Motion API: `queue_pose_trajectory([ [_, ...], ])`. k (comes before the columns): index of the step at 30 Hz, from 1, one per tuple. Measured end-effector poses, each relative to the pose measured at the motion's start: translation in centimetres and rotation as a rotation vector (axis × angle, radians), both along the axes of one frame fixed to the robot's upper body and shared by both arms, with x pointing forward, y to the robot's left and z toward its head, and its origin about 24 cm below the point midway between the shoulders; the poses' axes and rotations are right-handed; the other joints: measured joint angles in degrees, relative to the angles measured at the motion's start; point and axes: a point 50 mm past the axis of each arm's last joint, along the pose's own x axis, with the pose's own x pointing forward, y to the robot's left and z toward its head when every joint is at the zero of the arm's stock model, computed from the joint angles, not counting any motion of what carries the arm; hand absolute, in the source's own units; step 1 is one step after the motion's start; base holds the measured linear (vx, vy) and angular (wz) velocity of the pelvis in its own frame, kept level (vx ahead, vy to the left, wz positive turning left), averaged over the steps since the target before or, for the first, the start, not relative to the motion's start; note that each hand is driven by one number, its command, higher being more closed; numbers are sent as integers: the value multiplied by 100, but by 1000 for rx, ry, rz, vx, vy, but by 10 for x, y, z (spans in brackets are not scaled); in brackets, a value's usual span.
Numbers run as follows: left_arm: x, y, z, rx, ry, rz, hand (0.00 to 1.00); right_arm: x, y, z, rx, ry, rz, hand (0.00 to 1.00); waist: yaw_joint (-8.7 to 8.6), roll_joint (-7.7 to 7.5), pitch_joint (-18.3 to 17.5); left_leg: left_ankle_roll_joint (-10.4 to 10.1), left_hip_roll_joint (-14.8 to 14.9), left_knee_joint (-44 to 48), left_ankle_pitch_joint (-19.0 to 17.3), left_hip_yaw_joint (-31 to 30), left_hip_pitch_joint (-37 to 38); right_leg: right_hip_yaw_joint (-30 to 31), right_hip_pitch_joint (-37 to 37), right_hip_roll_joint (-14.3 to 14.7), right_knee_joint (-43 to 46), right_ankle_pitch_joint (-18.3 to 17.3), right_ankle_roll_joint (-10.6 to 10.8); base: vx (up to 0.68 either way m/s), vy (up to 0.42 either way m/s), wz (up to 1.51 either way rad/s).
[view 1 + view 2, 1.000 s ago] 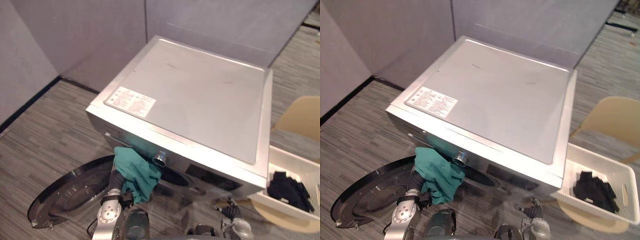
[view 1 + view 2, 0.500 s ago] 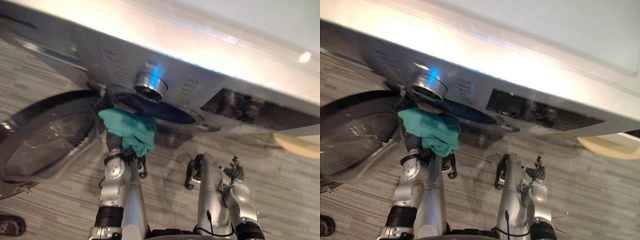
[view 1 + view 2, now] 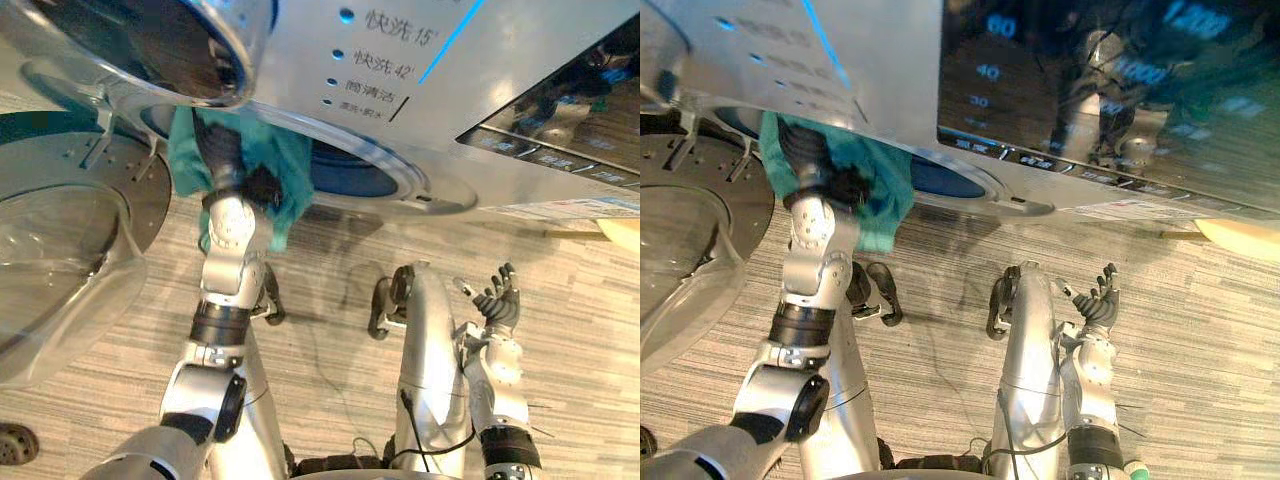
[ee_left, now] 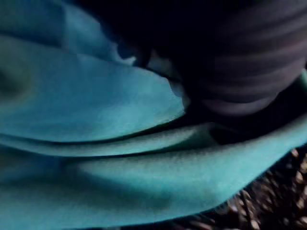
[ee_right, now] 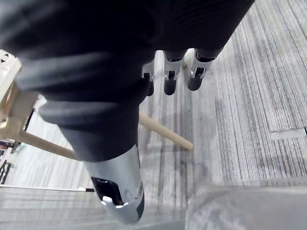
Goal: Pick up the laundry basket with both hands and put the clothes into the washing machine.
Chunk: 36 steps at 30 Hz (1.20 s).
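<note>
- The washing machine (image 3: pixel 520 60) is seen from close above its silver front, with a dark control panel (image 3: pixel 560 120) set into the right part of that front.
- The round door (image 3: pixel 70 250) is swung open to the left of the machine, and its glass bowl faces up over the floor.
- The drum opening (image 3: pixel 350 170) is ringed by a silver rim, and a blue-lit interior is shown inside it.
- A teal cloth (image 3: pixel 285 165) is held up at the left edge of the drum opening, partly under the rim, with its lower folds hanging outside over the floor.
- The left hand (image 3: pixel 250 187) is raised into the cloth at the mouth of the drum. The cloth is wrapped over it, and the hand is closed on it.
- In the left wrist view the teal folds (image 4: pixel 120 143) lie right against the dark ribbed cover.
- The right hand (image 3: pixel 497 300) is kept low on the right, under the control panel and well apart from the cloth. Its fingers (image 5: pixel 171 79) are straight and spread, and nothing is held.
- The floor (image 3: pixel 330 340) is covered with grey carpet in fine stripes, and seams between carpet tiles are seen in the right wrist view.
- A cream-coloured rounded edge (image 3: pixel 622 232) shows at the far right beside the machine.
- Pale wooden legs (image 5: pixel 165 132) stand on the carpet in the right wrist view.
</note>
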Motion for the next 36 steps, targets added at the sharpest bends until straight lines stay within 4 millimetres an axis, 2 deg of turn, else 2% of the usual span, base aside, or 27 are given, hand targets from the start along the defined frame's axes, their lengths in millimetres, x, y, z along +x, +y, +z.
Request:
queue_pose_trajectory([
  [6,-15,-16,80,184,-281,17,100,-4,0,-18,13,84,19,0,-107,-16,8,-1,97,233,-2,-19,-266,105,-341,125,251,-1,-3,3,-45,-10],
  [8,-20,-19,104,362,-378,118,100,-4,4,-22,27,95,42,0,-197,-24,12,-3,152,397,-7,-76,-428,124,-501,171,409,-9,-20,-8,-50,-12],
  [11,-18,-31,125,628,-450,315,100,-3,7,-22,34,86,57,0,-229,-97,50,-3,199,565,-7,-121,-612,154,-708,195,596,-8,-23,-12,-58,-8],
  [12,-15,-34,128,703,-460,373,0,-2,8,-21,34,81,61,0,-237,-104,53,-3,207,610,-6,-141,-685,153,-772,208,636,-7,-25,-13,-39,-4],
  [13,-13,-36,129,768,-464,442,0,-2,8,-21,33,79,63,0,-241,-114,58,-2,221,641,-6,-146,-720,160,-811,225,668,-5,-28,-7,-41,-9],
  [15,0,-34,127,1024,-461,708,0,3,11,-22,25,78,82,0,-264,-132,68,-1,281,809,-23,-234,-866,123,-897,281,756,-3,-31,4,-38,-16],
  [18,15,-32,117,1276,-447,933,0,3,11,-22,19,67,83,0,-318,-134,69,50,286,931,-58,-256,-937,134,-942,266,839,-3,-28,7,-8,-2],
  [22,26,-26,113,1411,-394,1022,0,6,13,-21,-9,64,121,0,-307,-134,69,74,283,980,-71,-248,-945,151,-943,260,885,-4,-26,0,0,0],
  [27,27,-16,119,1380,-337,1015,0,7,13,-19,-24,57,138,0,-304,-133,68,73,279,976,-70,-252,-946,155,-943,254,887,-3,-26,12,-31,0],
  [32,26,-2,128,1103,-219,849,0,8,13,-16,-21,47,150,0,-271,-134,67,62,279,964,-60,-250,-901,166,-922,247,930,-5,-28,26,-41,2],
  [34,22,7,118,982,-196,751,0,9,13,-15,-16,52,151,0,-275,-134,67,43,274,923,-50,-244,-795,165,-838,245,920,-11,-38,19,-49,4],
  [36,23,11,95,914,-146,659,0,7,11,-17,-14,72,141,0,-210,-134,67,3,261,820,-30,-246,-617,130,-662,223,862,-39,-88,6,-51,12],
])
